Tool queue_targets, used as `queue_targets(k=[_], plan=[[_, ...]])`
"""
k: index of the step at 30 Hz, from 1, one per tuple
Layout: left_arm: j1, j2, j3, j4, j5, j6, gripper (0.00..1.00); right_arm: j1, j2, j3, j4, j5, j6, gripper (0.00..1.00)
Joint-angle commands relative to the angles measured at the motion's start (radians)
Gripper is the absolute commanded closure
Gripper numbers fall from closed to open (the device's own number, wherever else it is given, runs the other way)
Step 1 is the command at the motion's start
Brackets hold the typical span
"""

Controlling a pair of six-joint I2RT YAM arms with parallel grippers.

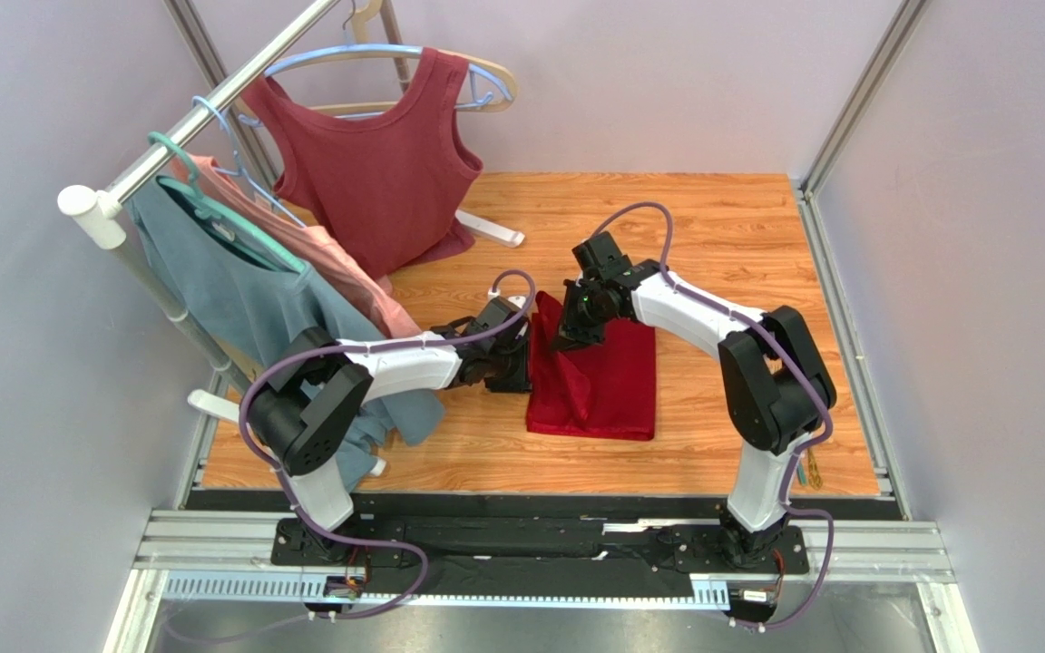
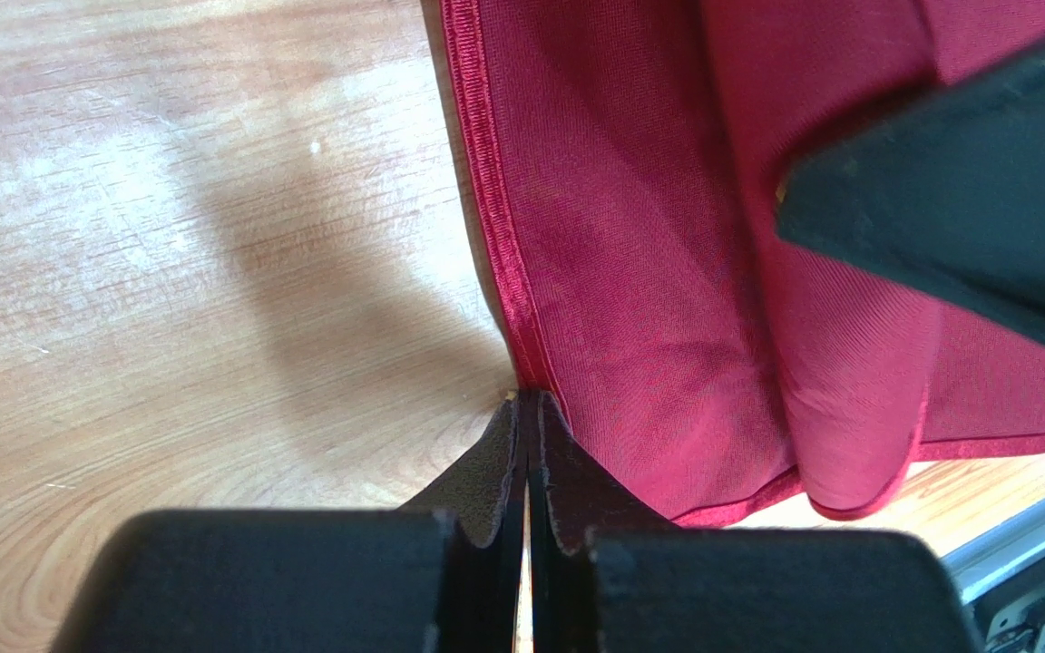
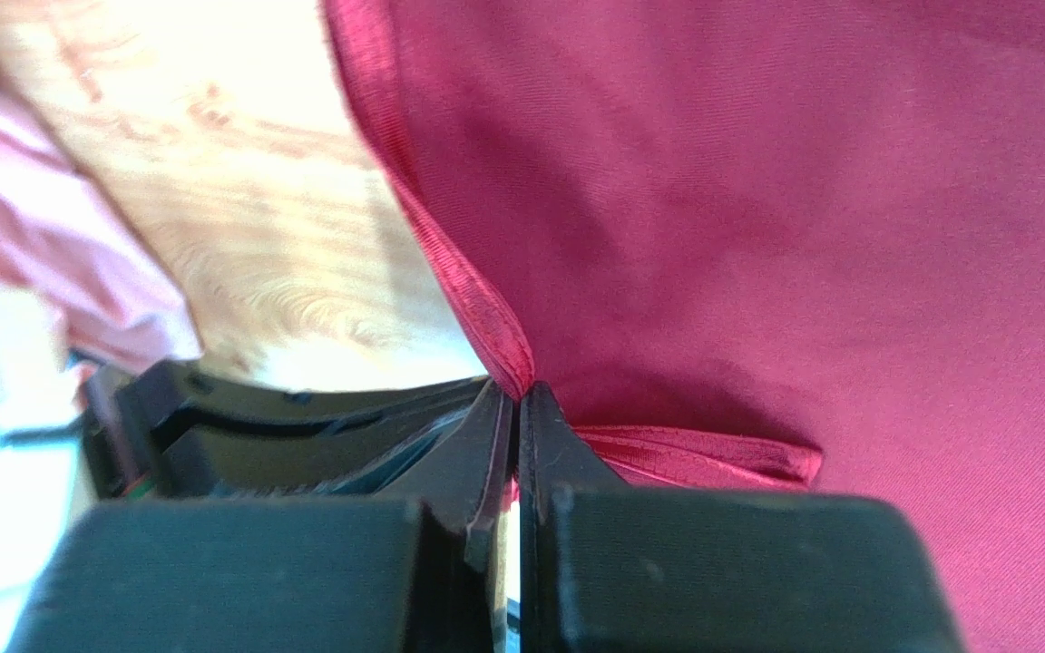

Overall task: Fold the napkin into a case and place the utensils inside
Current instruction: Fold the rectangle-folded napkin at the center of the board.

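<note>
The crimson napkin (image 1: 603, 385) lies on the wooden table (image 1: 705, 231), its left part lifted and bunched. My left gripper (image 1: 521, 365) is shut on the napkin's hemmed left edge (image 2: 515, 299); in the left wrist view the jaws (image 2: 531, 403) pinch the hem. My right gripper (image 1: 569, 333) is shut on the napkin's upper left hem; in the right wrist view it (image 3: 521, 395) clamps the folded hem (image 3: 467, 293). The right gripper's finger shows as a dark shape in the left wrist view (image 2: 964, 204). Gold utensils are partly in view at the table's front right, and no finished case is in view.
A clothes rail (image 1: 201, 116) at the back left carries a maroon sleeveless top (image 1: 378, 163), a blue-grey top (image 1: 235, 293) and a pink garment (image 1: 344, 279), close to my left arm. Grey walls bound the table on three sides.
</note>
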Motion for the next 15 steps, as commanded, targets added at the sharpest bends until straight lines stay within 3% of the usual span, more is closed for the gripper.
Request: queue_targets(k=[1,15], plan=[[-0.007,0.006,-0.044,-0.106,-0.029,0.008,1.00,0.001,0.019,-0.002,-0.004,0.058,0.037,1.00],[-0.007,0.011,-0.027,-0.120,-0.028,0.021,1.00,-0.007,-0.031,-0.057,-0.079,0.187,-0.013,1.00]])
